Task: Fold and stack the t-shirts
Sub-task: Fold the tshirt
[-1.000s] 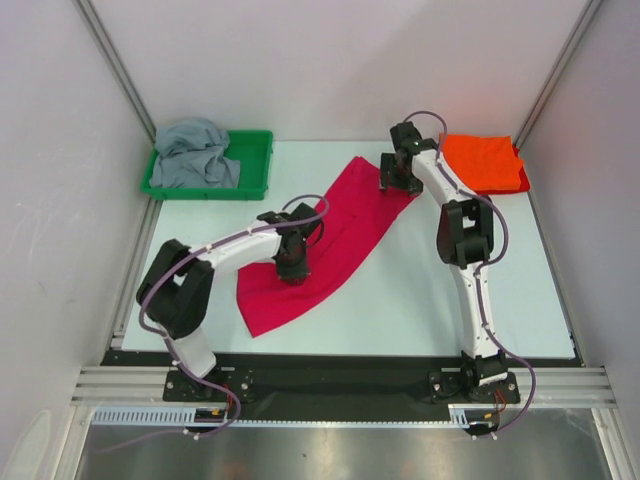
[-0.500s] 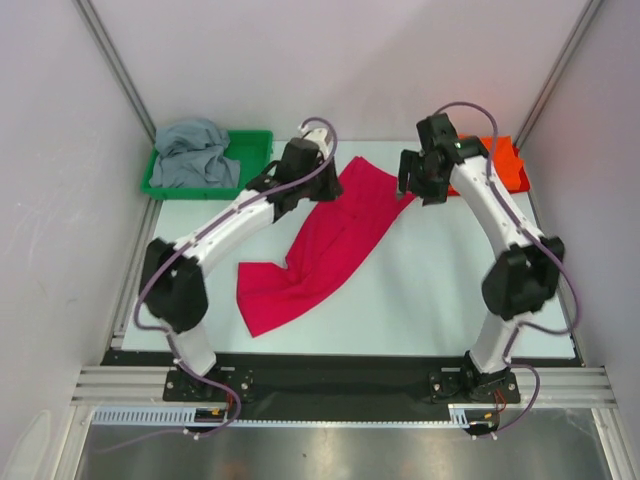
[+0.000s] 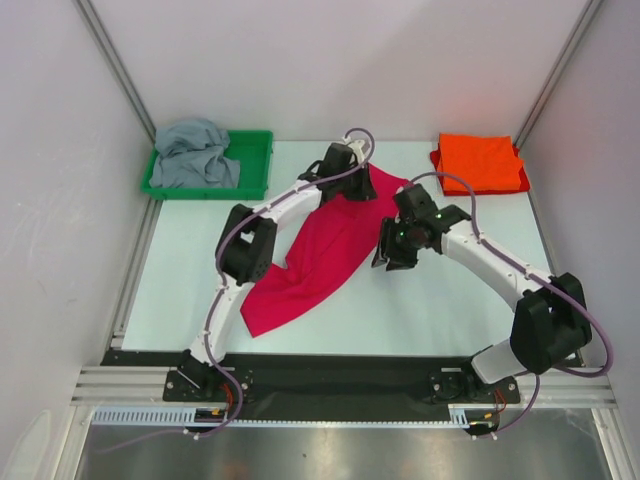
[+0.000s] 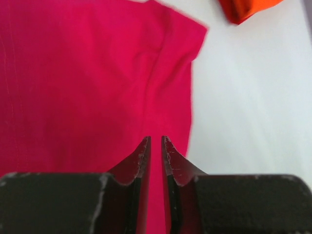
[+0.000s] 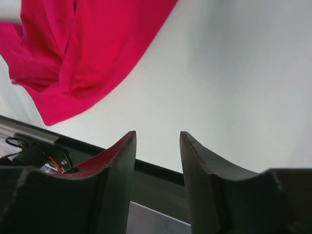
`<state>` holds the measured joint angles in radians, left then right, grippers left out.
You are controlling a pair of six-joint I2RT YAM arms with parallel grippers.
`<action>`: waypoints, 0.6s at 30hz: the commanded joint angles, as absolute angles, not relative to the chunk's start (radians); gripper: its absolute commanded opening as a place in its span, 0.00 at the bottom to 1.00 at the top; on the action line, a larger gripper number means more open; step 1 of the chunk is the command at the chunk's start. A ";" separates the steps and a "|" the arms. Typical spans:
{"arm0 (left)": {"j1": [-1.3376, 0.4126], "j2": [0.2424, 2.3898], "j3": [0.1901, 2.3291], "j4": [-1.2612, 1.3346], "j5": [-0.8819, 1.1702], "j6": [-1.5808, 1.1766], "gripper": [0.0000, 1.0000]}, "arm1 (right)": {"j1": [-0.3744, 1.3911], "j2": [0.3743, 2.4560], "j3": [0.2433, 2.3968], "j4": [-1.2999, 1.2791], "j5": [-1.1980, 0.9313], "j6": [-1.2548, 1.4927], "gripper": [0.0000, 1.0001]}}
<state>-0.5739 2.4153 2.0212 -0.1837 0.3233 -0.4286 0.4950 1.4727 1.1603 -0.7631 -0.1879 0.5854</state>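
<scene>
Table edge: a black rail (image 3: 330, 375) runs along the near side of the pale table (image 3: 450, 300), with both my arm bases on it.
Crimson t-shirt (image 3: 310, 260): laid out on the table on a slant, near-left to far-right. Its near end is bunched and rumpled (folds show plainly in the right wrist view), and the far part lies flatter.
Right pincer (image 5: 157, 132): jaws well apart, nothing between them. It hangs over bare table just beside the shirt's right edge, about midway along the cloth. I cannot tell whether it brushes the fabric.
Left pincer (image 4: 156, 139): jaws drawn narrow, only a thin slit between the tips, no cloth pinched that I can see. My arm is stretched far out, and the tips sit over the shirt's far end, close to its right edge (the wrist view is blurred).
Orange t-shirt (image 3: 480, 163): folded into a neat square at the far right corner, a small gap from the crimson one.
Grey t-shirt (image 3: 195, 155): crumpled in a heap in the green tray (image 3: 252, 155) at the far left.
</scene>
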 commanded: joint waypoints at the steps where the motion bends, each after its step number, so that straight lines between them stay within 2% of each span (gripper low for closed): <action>1: -0.538 2.460 2.106 -0.228 0.350 -0.449 0.18 | 0.549 1.469 1.126 -0.591 -0.232 0.601 0.48; 4: -0.519 2.493 2.120 -0.256 0.354 -0.440 0.19 | 0.587 1.528 1.135 -0.523 -0.245 0.582 0.50; 7: -0.503 2.552 2.167 -0.302 0.376 -0.433 0.18 | 0.635 1.609 1.138 -0.416 -0.288 0.569 0.46; 11: -0.469 2.658 2.290 -0.391 0.457 -0.451 0.19 | 0.678 1.742 1.176 -0.312 -0.371 0.569 0.25; 14: -0.439 2.714 2.394 -0.504 0.488 -0.446 0.19 | 0.715 1.851 1.259 -0.319 -0.364 0.545 0.15; 18: -0.385 2.665 2.303 -0.456 0.522 -0.454 0.19 | 0.730 1.951 1.342 -0.321 -0.368 0.525 0.10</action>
<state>-0.4393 2.6812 2.3348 -0.4141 0.5014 -0.4553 0.7193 1.9102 1.2522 -0.3721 -0.3443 0.5552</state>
